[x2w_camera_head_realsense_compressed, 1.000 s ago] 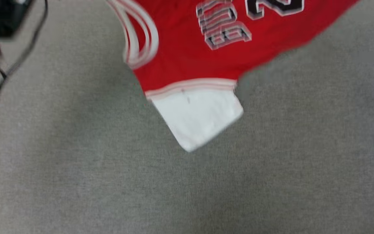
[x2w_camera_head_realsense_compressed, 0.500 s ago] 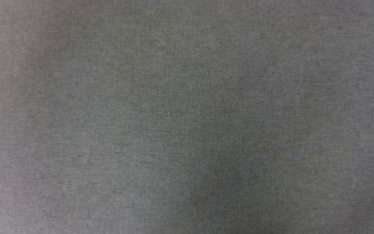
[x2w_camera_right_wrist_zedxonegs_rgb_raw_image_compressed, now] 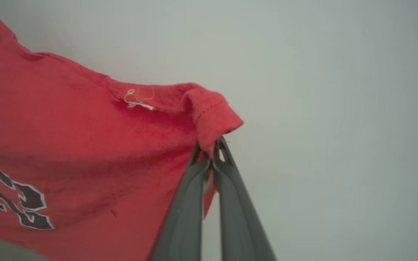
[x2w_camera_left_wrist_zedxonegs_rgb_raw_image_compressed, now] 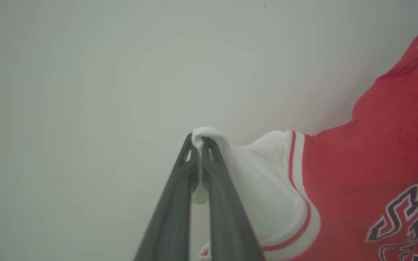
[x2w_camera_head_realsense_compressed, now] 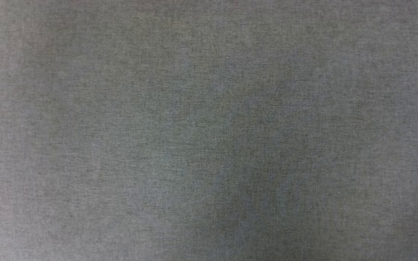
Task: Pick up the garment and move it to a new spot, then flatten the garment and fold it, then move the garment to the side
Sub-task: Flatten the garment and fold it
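Observation:
The garment (x2w_camera_left_wrist_zedxonegs_rgb_raw_image_compressed: pixel 368 152) is a red jersey shirt with white sleeves and striped trim, held up in the air between my two grippers. In the left wrist view my left gripper (x2w_camera_left_wrist_zedxonegs_rgb_raw_image_compressed: pixel 199 143) is shut on the edge of a white sleeve, and the red body with dark lettering hangs off to the right. In the right wrist view my right gripper (x2w_camera_right_wrist_zedxonegs_rgb_raw_image_compressed: pixel 210 146) is shut on a folded red hem corner of the garment (x2w_camera_right_wrist_zedxonegs_rgb_raw_image_compressed: pixel 85 145), whose body with a dark printed number spreads to the left.
The head view looks down on plain grey carpet (x2w_camera_head_realsense_compressed: pixel 209 130). Behind the garment in both wrist views is a plain pale surface (x2w_camera_left_wrist_zedxonegs_rgb_raw_image_compressed: pixel 85 72).
My arms have carried the garment out of the head camera's view: a second ago it showed the hanging red garment, a white sleeve and a dark cable at the left; now it shows grey carpet.

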